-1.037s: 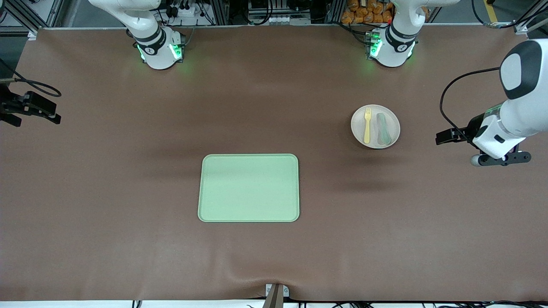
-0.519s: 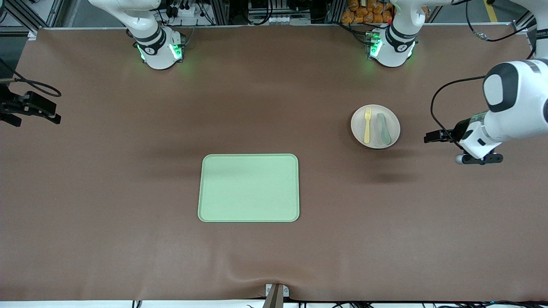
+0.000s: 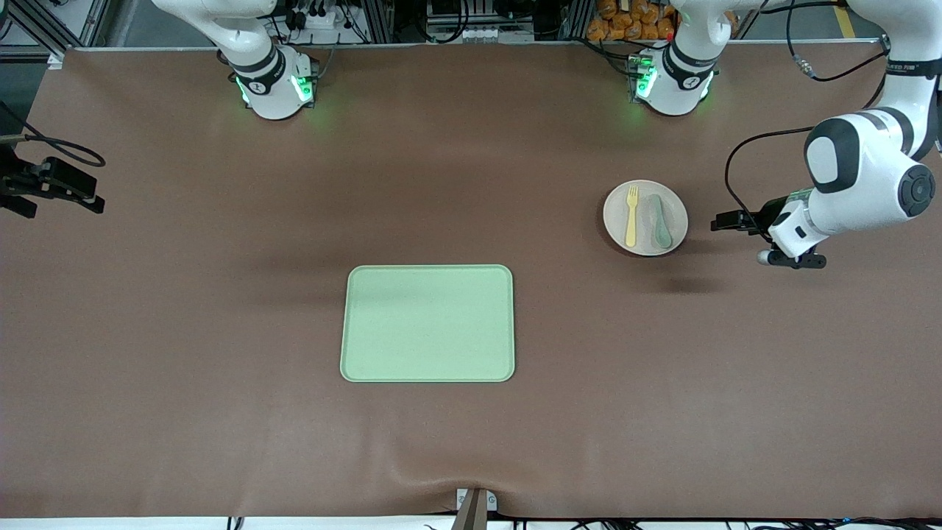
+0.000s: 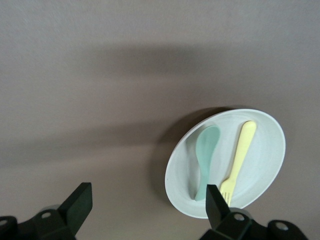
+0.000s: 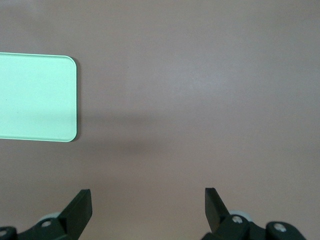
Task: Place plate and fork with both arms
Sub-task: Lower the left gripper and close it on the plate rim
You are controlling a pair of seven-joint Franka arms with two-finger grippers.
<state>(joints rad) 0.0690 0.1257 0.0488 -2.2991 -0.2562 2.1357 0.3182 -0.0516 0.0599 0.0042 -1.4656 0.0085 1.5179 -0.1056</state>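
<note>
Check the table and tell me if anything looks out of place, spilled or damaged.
Nothing stands out. The fork and a grey-green spoon lie side by side in the plate, and the green tray sits flat, nearer the front camera. The left gripper hovers open beside the plate; the right gripper is open over the table.

Light-green rectangular tray [image 3: 427,324] mid-table, grey-green spoon [image 3: 659,220] toward the left arm's end, brown table [image 3: 184,309]
</note>
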